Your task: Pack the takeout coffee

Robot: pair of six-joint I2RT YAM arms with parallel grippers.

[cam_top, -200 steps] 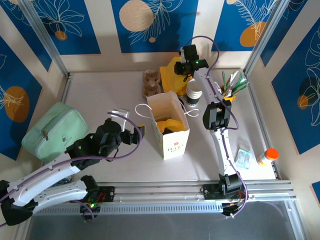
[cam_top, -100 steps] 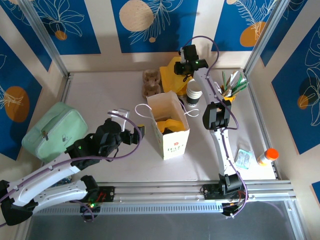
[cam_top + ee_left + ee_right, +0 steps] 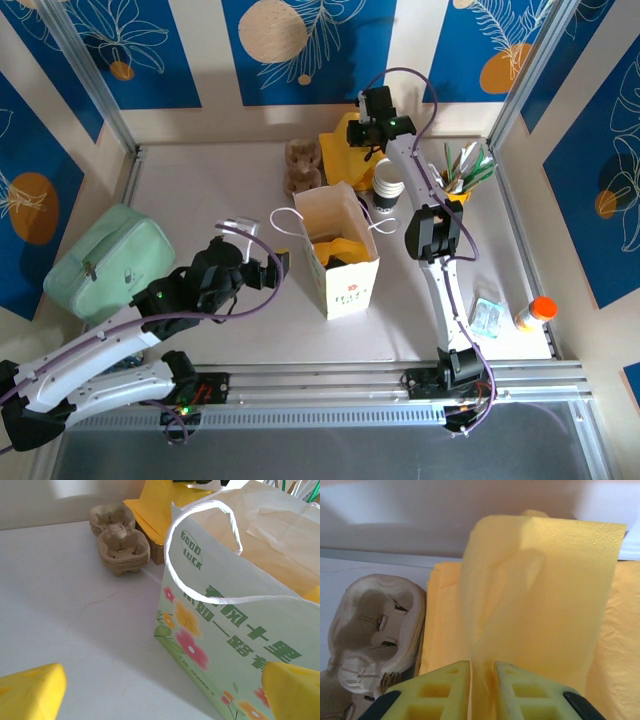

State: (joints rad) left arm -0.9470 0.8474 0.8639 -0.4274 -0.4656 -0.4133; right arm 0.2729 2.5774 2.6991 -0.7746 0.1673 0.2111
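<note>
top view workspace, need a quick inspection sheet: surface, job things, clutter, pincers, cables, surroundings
surface: pale table, no spills seen
job's things: paper bag upright and open, something yellow inside
clutter: cardboard cup carriers, cup stack, napkin pile, green pouch, holder of sticks, orange-capped bottle, small packet
pincers: left pincer open, facing the bag's side; right pincer shut on a yellow napkin over the pile
cables: purple cables loop off both arms
surroundings: blue leaf-print wall panels, metal frame rails
</note>
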